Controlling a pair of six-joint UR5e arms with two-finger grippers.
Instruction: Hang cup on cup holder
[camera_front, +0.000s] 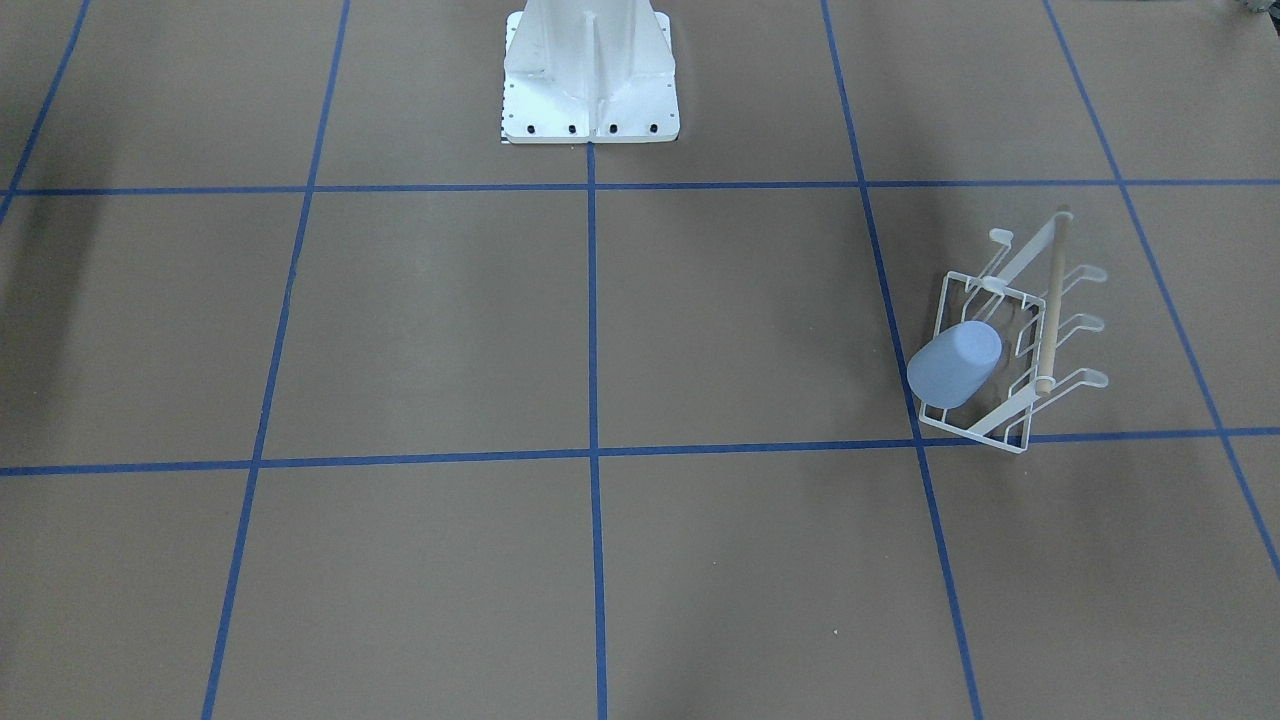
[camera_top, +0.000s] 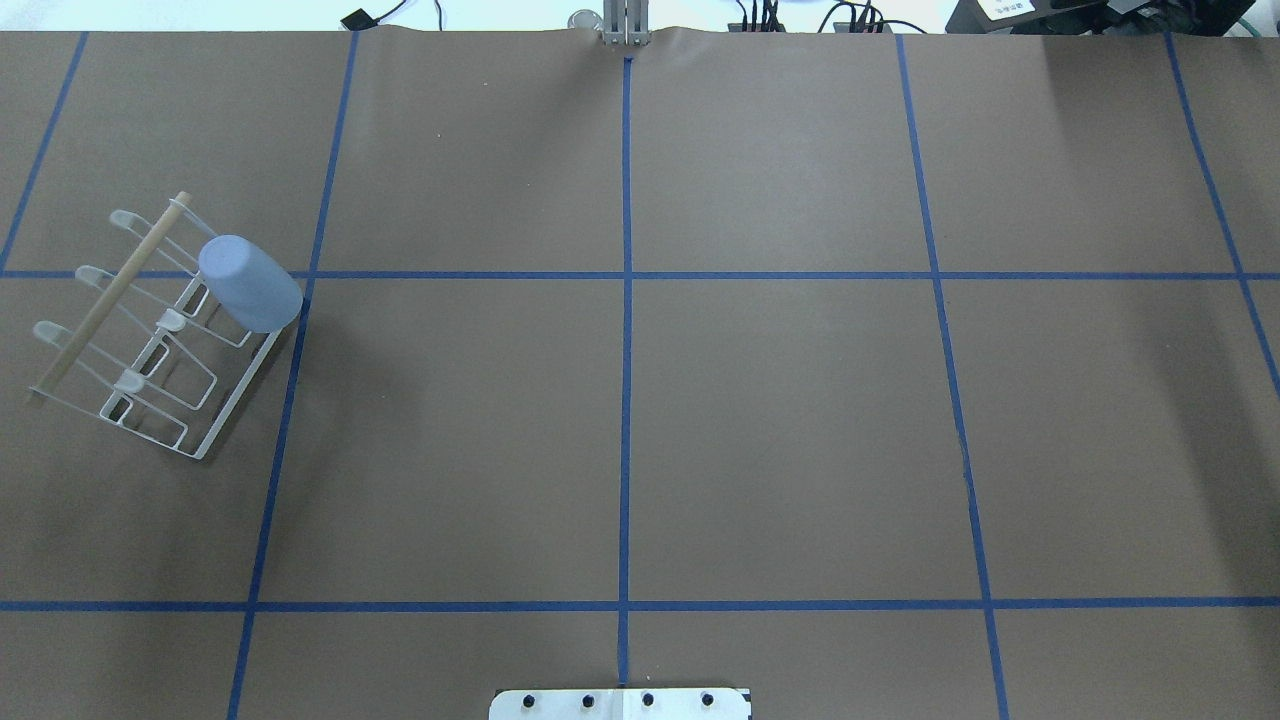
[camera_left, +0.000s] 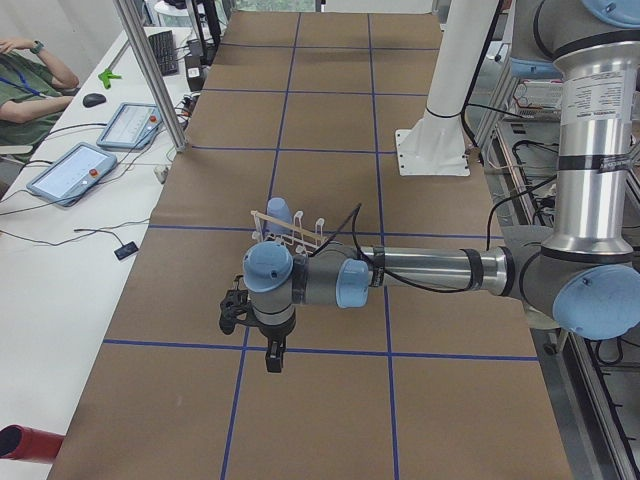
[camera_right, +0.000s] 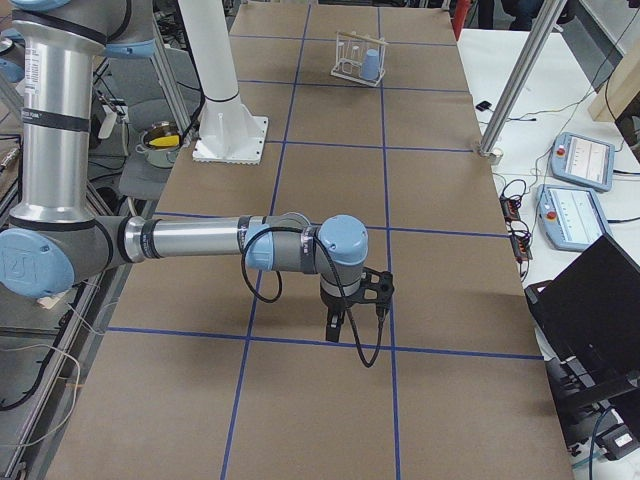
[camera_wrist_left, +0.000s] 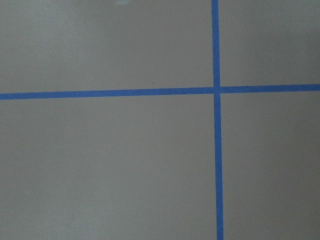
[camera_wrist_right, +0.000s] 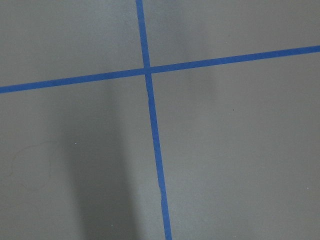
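The light-blue cup (camera_front: 955, 365) sits upside down, tilted, over a prong of the white wire cup holder (camera_front: 1030, 330), which stands on the table on my left side. Both also show in the overhead view: cup (camera_top: 250, 283), holder (camera_top: 150, 385). My left gripper (camera_left: 274, 360) hangs over the table, away from the holder and nearer the table's end. My right gripper (camera_right: 333, 330) hangs over the far opposite end. I cannot tell whether either is open or shut. Nothing shows in either gripper. Both wrist views show only bare table.
The table is brown paper with a blue tape grid (camera_top: 626, 400). The white robot base (camera_front: 590, 75) stands at the table's edge. Operator tablets (camera_left: 70, 170) and cables lie on a side table beyond the far edge.
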